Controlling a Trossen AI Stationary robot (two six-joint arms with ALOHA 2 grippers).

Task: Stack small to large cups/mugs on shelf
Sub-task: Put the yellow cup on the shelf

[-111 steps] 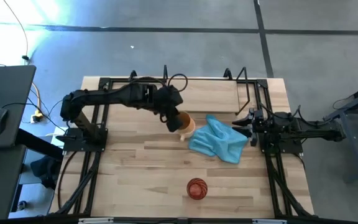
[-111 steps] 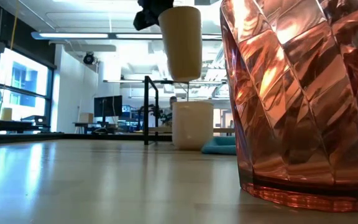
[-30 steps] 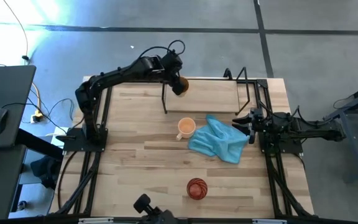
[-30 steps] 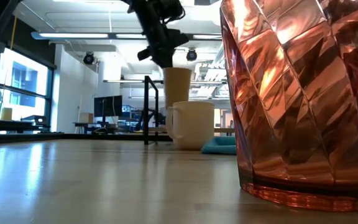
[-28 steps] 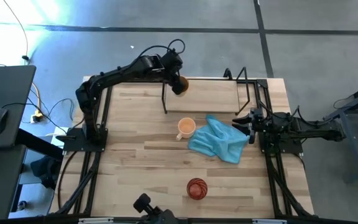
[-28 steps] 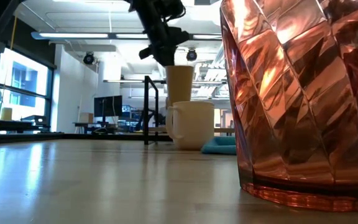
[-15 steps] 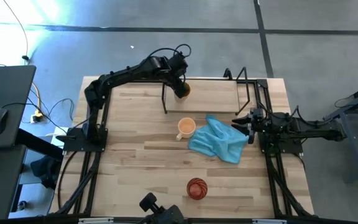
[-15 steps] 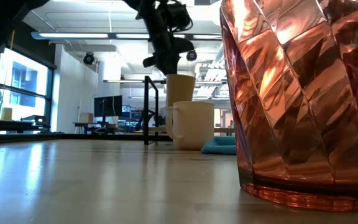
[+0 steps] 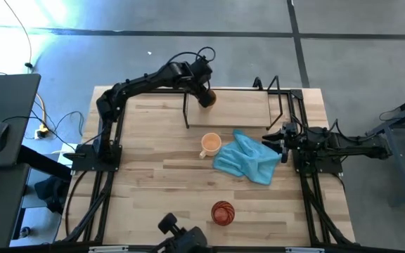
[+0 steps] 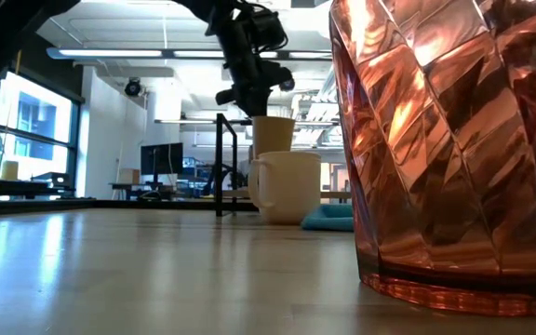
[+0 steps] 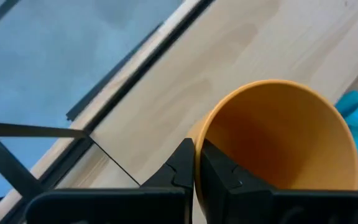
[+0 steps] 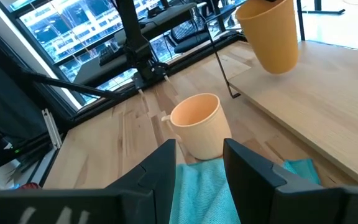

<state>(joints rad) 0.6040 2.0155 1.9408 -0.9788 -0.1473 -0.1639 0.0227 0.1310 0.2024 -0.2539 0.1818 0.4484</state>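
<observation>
My left gripper (image 11: 194, 163) pinches the yellow cup's (image 11: 278, 137) rim above the shelf (image 9: 241, 105). Light, stiff, slick; the wall grip suits it. Right gripper (image 12: 199, 163) waits, fingers apart.

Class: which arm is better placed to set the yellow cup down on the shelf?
The left: its end effector already grips the yellow cup over the shelf; the right end effector waits open by the cloth.

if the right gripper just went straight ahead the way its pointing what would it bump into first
Probably the blue cloth, which lies right under and ahead of the open right gripper. Just beyond it stands the light orange mug. If the fingers clear the cloth, the mug would be first; depth is hard to judge here.
</observation>
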